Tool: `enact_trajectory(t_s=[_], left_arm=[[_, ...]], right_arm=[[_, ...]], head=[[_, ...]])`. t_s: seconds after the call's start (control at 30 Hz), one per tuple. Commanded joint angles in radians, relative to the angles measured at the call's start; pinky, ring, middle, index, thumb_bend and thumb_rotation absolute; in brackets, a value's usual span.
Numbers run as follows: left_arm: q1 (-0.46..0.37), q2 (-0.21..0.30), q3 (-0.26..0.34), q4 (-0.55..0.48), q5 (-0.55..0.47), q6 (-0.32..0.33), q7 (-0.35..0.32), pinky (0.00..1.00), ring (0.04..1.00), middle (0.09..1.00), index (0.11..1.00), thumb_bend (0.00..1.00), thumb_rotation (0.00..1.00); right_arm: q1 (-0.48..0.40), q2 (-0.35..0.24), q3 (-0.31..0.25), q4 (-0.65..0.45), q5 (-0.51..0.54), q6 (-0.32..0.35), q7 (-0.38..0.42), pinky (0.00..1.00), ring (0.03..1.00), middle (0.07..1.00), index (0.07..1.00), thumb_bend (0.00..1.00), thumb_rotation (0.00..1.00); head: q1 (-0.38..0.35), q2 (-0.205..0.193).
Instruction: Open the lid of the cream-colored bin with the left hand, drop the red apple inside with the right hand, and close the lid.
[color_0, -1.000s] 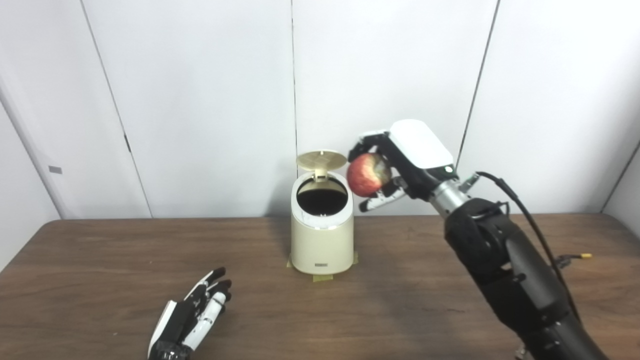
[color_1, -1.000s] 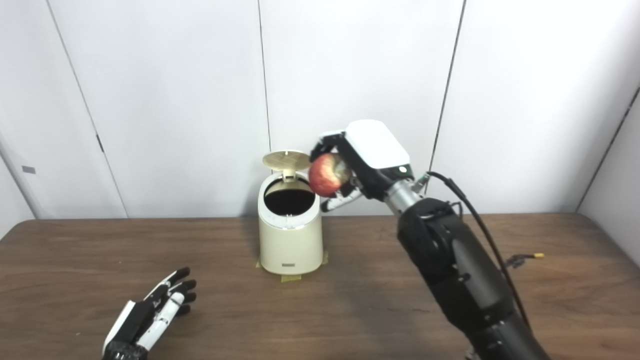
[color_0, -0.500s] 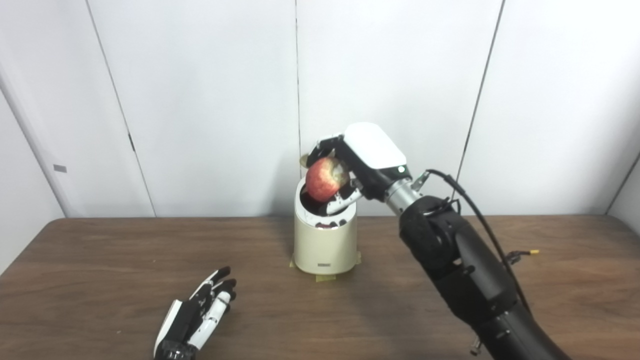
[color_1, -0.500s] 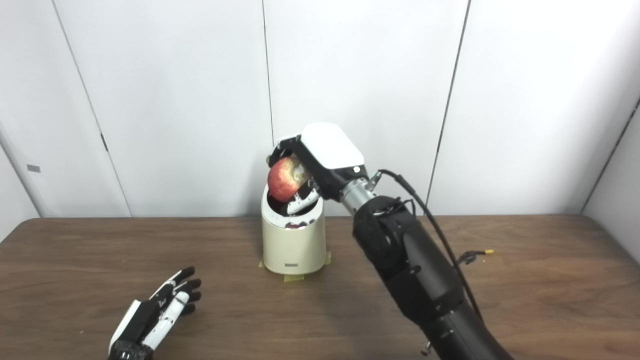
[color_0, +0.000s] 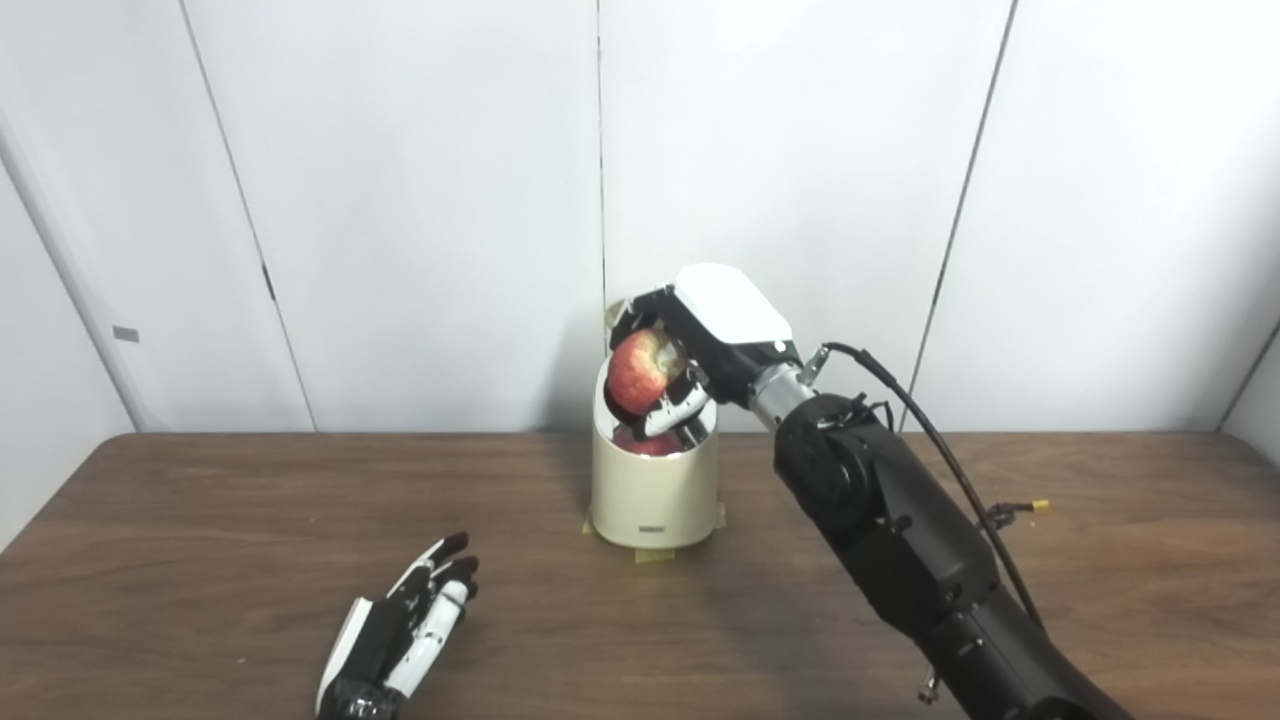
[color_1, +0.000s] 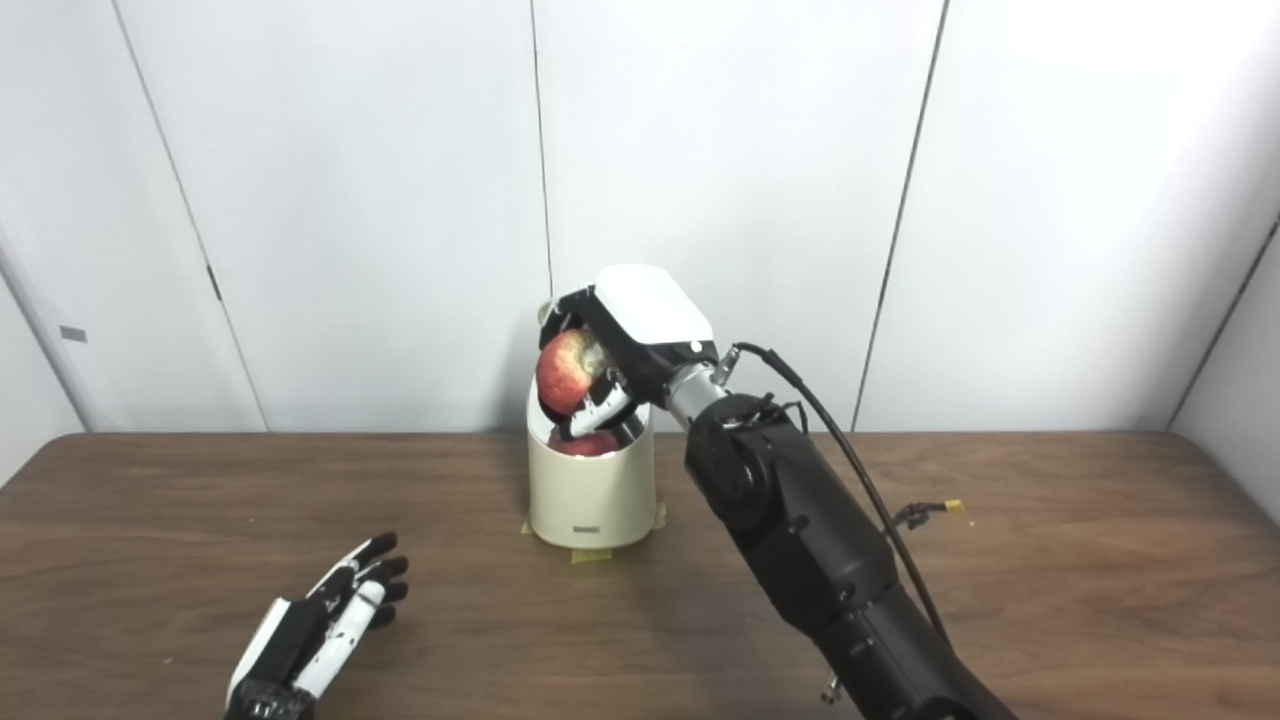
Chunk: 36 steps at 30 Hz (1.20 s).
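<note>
one risk: the right hand (color_0: 700, 340) grips the apple (color_0: 638, 372) just over the bin (color_0: 653, 485) mouth; released off-centre, it could clip the rim and roll across the table (color_0: 200, 560). left hand (color_0: 400, 640) lies empty, fingers loosely apart.

No legible text, numbers or brand marks in either view. Cream-colored bin (color_0: 654, 490) carries small dark label low on front wall, near base; characters too small and blurred to read. Grey rectangular tag on wall panel (color_0: 126, 334) at far left; blank or unreadable, cannot tell which.
</note>
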<state>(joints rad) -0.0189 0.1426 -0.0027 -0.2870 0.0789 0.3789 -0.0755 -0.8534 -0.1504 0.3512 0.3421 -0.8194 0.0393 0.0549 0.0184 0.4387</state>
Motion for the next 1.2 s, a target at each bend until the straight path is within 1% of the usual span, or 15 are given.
enact_trajectory(t_s=[0.0,0.4,0.53,0.57,0.6,0.63,0.7,0.73,0.77,0.83,0.87,0.93,1.0,1.1,1.17], left_arm=[[-0.011,-0.005,-0.001,-0.025,0.004,-0.013,0.008,0.85,0.849,0.878,0.926,0.30,0.72],[-0.011,-0.006,0.006,-0.031,-0.003,-0.013,0.004,0.85,0.844,0.877,0.929,0.30,0.73],[-0.014,-0.005,0.009,-0.033,-0.009,-0.006,0.001,0.84,0.843,0.876,0.932,0.29,0.71],[-0.014,-0.005,0.009,-0.034,-0.008,-0.005,0.001,0.85,0.843,0.877,0.932,0.29,0.71],[-0.015,-0.004,0.009,-0.035,-0.009,-0.003,0.000,0.85,0.843,0.877,0.932,0.29,0.72],[-0.015,-0.003,0.010,-0.034,-0.010,-0.006,-0.001,0.85,0.843,0.876,0.934,0.29,0.72],[-0.016,-0.002,0.010,-0.033,-0.010,-0.008,-0.002,0.84,0.842,0.875,0.934,0.30,0.72],[-0.017,-0.002,0.011,-0.033,-0.011,-0.007,-0.002,0.84,0.841,0.874,0.935,0.30,0.72],[-0.017,-0.003,0.012,-0.033,-0.012,-0.007,-0.002,0.84,0.840,0.875,0.935,0.30,0.71],[-0.018,-0.004,0.013,-0.034,-0.013,-0.004,-0.002,0.84,0.836,0.874,0.933,0.30,0.71],[-0.018,-0.004,0.013,-0.035,-0.015,-0.004,-0.003,0.84,0.837,0.876,0.933,0.30,0.71],[-0.018,-0.004,0.012,-0.035,-0.015,-0.004,-0.004,0.84,0.839,0.878,0.934,0.29,0.71],[-0.018,-0.004,0.011,-0.034,-0.015,-0.003,-0.006,0.83,0.838,0.878,0.933,0.30,0.70],[-0.018,-0.003,0.010,-0.029,-0.015,-0.009,-0.007,0.83,0.840,0.879,0.933,0.30,0.70],[-0.017,-0.004,0.012,-0.029,-0.020,-0.010,-0.009,0.84,0.844,0.883,0.934,0.30,0.69]], right_arm=[[-0.083,-0.008,-0.008,0.000,-0.004,-0.012,-0.041,0.33,0.409,0.513,0.503,0.50,0.00],[-0.111,-0.020,0.013,0.077,-0.008,0.001,-0.054,0.37,0.413,0.503,0.537,0.50,0.00],[-0.111,-0.026,0.027,0.071,-0.022,0.016,-0.039,0.43,0.429,0.509,0.513,0.52,0.00],[-0.111,-0.026,0.028,0.071,-0.024,0.018,-0.039,0.30,0.335,0.490,0.502,0.52,0.00],[-0.110,-0.027,0.031,0.070,-0.025,0.016,-0.039,0.23,0.286,0.481,0.496,0.53,0.00],[-0.109,-0.028,0.033,0.070,-0.026,0.015,-0.038,0.13,0.187,0.327,0.495,0.53,0.08],[-0.109,-0.030,0.037,0.071,-0.028,0.013,-0.036,0.11,0.195,0.327,0.494,0.52,0.12],[-0.110,-0.031,0.040,0.069,-0.033,0.019,-0.029,0.17,0.278,0.400,0.494,0.52,0.13],[-0.111,-0.034,0.044,0.068,-0.037,0.023,-0.023,0.37,0.457,0.540,0.495,0.52,0.14],[-0.112,-0.037,0.050,0.065,-0.043,0.032,-0.013,0.60,0.652,0.697,0.496,0.52,0.15],[-0.113,-0.038,0.052,0.062,-0.045,0.036,-0.009,0.58,0.657,0.707,0.578,0.69,0.17],[-0.112,-0.039,0.055,0.057,-0.047,0.042,-0.006,0.53,0.629,0.686,0.656,0.83,0.19],[-0.111,-0.040,0.055,0.055,-0.045,0.042,-0.008,0.55,0.645,0.697,0.680,0.87,0.20],[-0.110,-0.039,0.053,0.051,-0.043,0.047,-0.007,0.50,0.602,0.664,0.697,0.88,0.19],[-0.108,-0.039,0.052,0.047,-0.043,0.052,-0.004,0.53,0.636,0.682,0.700,0.88,0.20]], head=[[0.000,0.001],[-0.007,0.010],[-0.011,0.011],[-0.011,0.011],[-0.009,0.012],[-0.011,0.012],[-0.012,0.012],[-0.012,0.013],[-0.012,0.014],[-0.014,0.015],[-0.014,0.015],[-0.014,0.015],[-0.013,0.016],[-0.013,0.017],[-0.014,0.018]])
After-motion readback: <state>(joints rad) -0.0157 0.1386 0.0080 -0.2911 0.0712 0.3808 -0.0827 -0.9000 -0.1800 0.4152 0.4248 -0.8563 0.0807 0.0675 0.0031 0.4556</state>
